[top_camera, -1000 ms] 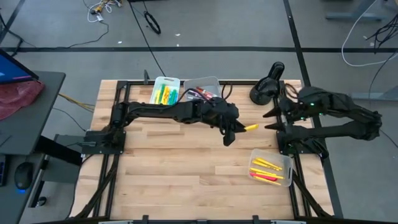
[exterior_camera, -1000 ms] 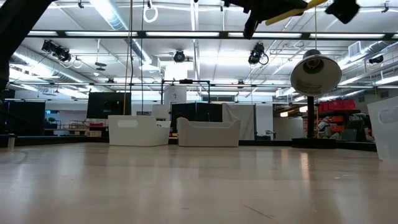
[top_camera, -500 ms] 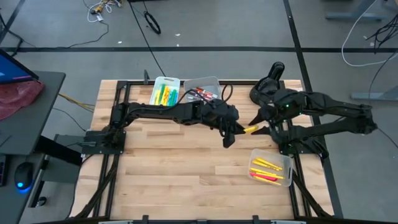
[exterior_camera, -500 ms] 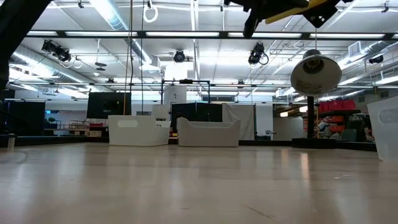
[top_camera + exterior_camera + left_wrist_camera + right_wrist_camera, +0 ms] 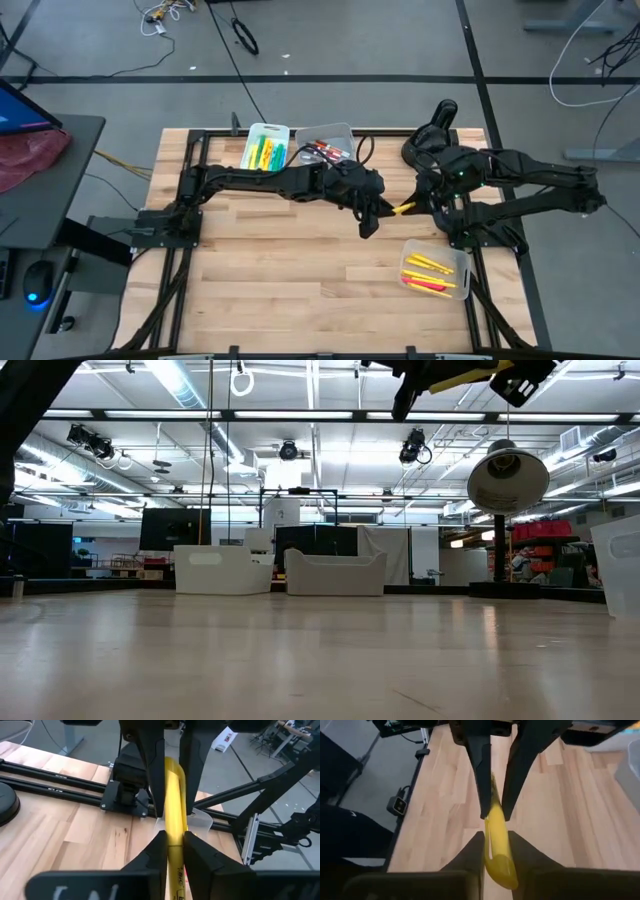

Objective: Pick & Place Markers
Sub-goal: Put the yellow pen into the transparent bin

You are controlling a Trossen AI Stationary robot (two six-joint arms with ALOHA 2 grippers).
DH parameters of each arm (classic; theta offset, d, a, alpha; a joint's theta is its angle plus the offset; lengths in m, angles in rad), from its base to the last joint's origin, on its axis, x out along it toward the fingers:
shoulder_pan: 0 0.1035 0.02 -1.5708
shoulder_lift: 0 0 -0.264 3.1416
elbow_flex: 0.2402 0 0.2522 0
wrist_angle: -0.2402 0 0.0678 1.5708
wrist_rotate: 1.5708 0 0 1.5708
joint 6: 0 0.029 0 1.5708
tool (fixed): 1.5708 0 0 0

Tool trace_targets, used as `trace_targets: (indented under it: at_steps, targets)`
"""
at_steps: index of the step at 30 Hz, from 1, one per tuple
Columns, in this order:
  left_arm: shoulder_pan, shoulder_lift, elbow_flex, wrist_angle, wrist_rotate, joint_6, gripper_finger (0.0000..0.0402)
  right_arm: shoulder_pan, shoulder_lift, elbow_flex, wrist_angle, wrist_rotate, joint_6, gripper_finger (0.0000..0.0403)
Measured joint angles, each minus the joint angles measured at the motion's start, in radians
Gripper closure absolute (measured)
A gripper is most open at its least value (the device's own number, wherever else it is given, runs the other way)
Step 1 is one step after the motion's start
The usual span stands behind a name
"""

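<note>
The right arm has swung in from the right side of the table since a second ago, and its jaws, wide open back then, have now come down narrow around the free end of the yellow marker [image 5: 403,207]. The left gripper [image 5: 378,208] hasn't shifted; it hangs over the middle of the table, a little to the far side, clamped narrow on the marker's other end. So right now I've got both tools on one stick: in the left wrist view the left fingers [image 5: 156,851] pinch it close in and the right gripper [image 5: 418,205] pinches it farther along. The right wrist view [image 5: 496,829] shows the same thing from the other side. It's a handover in mid-air, well above the wood.

Progress, as I read it: the bin [image 5: 434,270] near the right edge already holds a few yellow and red markers, so some are placed. The two bins [image 5: 268,146] at the far edge are well stocked with yellow, green and red ones, so plenty remain. This marker is not yet released by the left gripper, and not yet in the near-right bin.
</note>
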Motion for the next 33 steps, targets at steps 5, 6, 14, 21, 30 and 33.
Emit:
trace_targets:
  at_steps: [5,6,14,21,30,33]
  targets:
    - [0.002,-0.002,0.000,0.008,-0.001,0.001,0.0298,0.024,-0.014,0.021,-0.200,-0.064,0.118,0.0357]
    - [0.002,-0.002,0.000,0.008,-0.004,0.001,0.0282,0.034,-0.013,0.039,-0.244,-0.083,0.142,0.0357]
    - [0.002,-0.002,0.000,-0.023,-0.003,-0.018,0.0184,0.248,-0.070,0.066,-0.661,-0.134,0.534,0.0357]
    - [0.002,-0.002,0.000,-0.056,-0.023,-0.019,0.0171,0.465,-0.129,-0.043,-0.543,-0.006,0.803,0.0357]
    - [0.002,-0.002,0.000,-0.059,-0.023,-0.045,0.0188,0.656,-0.122,-0.297,-0.301,0.207,0.972,0.0357]
    - [0.002,-0.002,0.000,-0.059,-0.023,-0.045,0.0190,0.703,-0.122,-0.370,-0.226,0.276,1.054,0.0357]
